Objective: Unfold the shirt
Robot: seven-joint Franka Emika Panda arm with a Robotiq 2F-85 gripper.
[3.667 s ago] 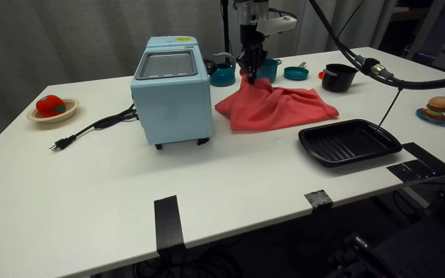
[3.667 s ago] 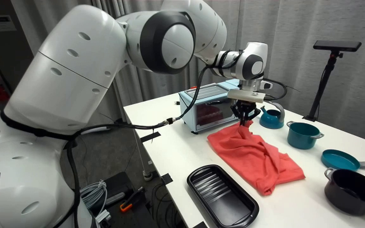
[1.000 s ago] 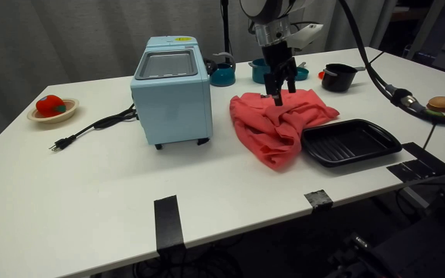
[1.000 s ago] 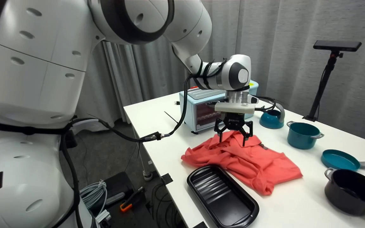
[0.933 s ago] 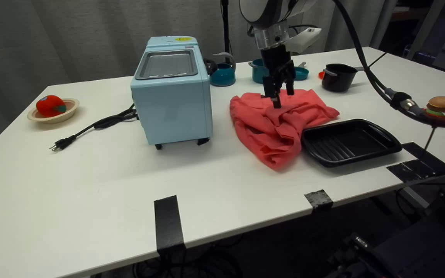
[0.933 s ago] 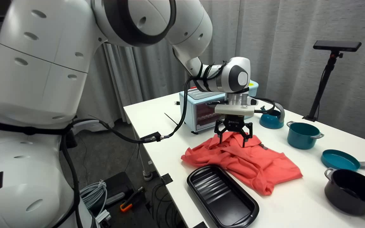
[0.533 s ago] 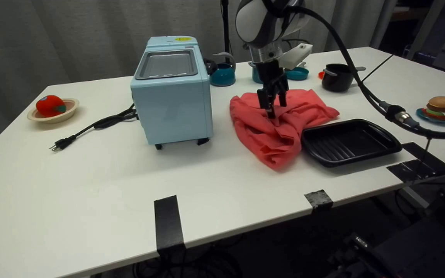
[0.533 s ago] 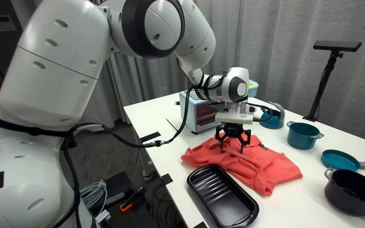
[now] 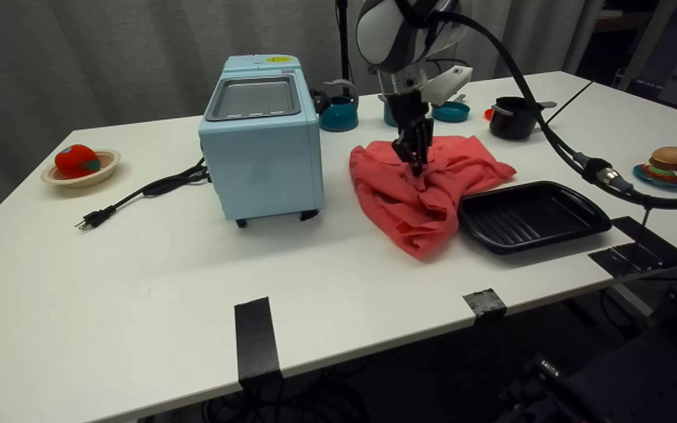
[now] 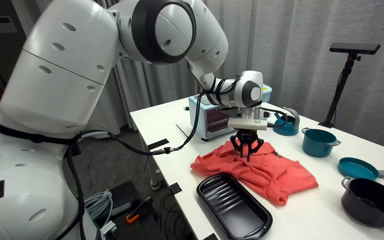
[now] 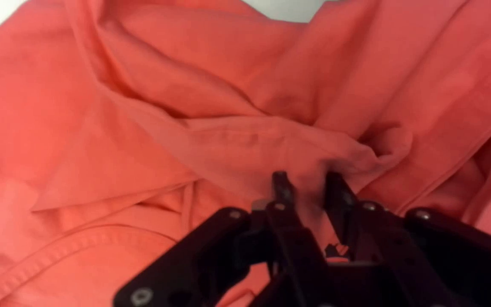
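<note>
The shirt is a crumpled salmon-red cloth (image 9: 400, 220) on the white table, also in an exterior view (image 10: 278, 173). Its folds and a curved ribbed band fill the wrist view (image 11: 224, 145). My gripper (image 9: 416, 169) points down into the middle of the shirt, also in an exterior view (image 10: 244, 157). In the wrist view, its black fingertips (image 11: 307, 177) stand close together with a small gap. A blurred ridge of cloth shows in that gap. I cannot tell whether the fingers pinch it.
A black ribbed tray (image 9: 532, 214) lies close against the shirt's near side. A light blue toaster oven (image 9: 262, 164) stands beside the shirt. A teal kettle (image 10: 285, 125), teal pot (image 10: 318, 141), teal pan (image 10: 357, 168) and black pot (image 10: 372, 201) line the far side.
The gripper released the cloth it held near the kettle, and part of the shirt now spreads toward the tray. The open gripper then came down onto the shirt, and its fingers have moved together.
</note>
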